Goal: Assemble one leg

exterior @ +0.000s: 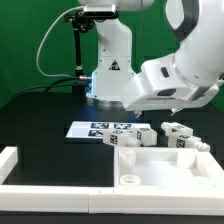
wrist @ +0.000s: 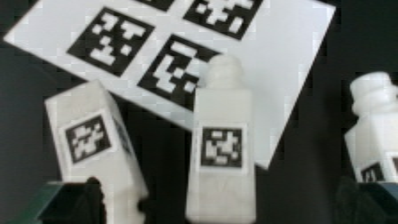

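In the wrist view three white legs with black-and-white tags lie on the black table. The middle leg [wrist: 222, 140] points its narrow round end at the marker board [wrist: 178, 45]. Another leg [wrist: 89, 140] lies on one side and a third [wrist: 370, 130] on the other. My gripper [wrist: 222, 205] is open, with a dark fingertip [wrist: 71, 203] on either side of the middle leg's wide end, not touching it. In the exterior view the gripper [exterior: 172, 104] hangs above the row of legs [exterior: 143, 135], clear of them.
The big white tray-like panel [exterior: 165, 165] with raised rims lies in front of the legs. More legs [exterior: 182, 138] lie toward the exterior view's right. A white rim piece [exterior: 12, 160] runs along the left and front. The marker board [exterior: 92, 128] lies behind the legs.
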